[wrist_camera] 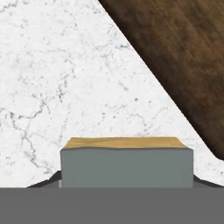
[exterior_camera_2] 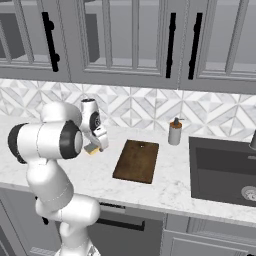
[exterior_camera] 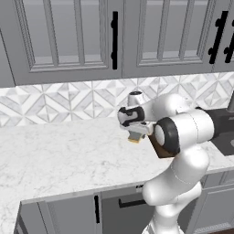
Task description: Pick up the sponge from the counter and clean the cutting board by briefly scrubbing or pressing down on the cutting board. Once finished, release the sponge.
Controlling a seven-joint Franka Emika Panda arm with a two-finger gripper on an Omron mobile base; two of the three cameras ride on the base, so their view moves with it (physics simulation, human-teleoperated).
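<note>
The desk [exterior_camera_2: 170, 187] is a broad white marble-look top with faint grey veining, set over grey cabinets. A dark brown cutting board [exterior_camera_2: 136, 160] lies flat on it, its small hole at the far short end. Near that end, toward the sink [exterior_camera_2: 224, 170], a small grey bottle [exterior_camera_2: 174, 132] stands upright. The dark sink is sunk into the desk at the right.

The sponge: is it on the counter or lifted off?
Lifted: the sponge sits in the end effector, clear of the counter.
</note>
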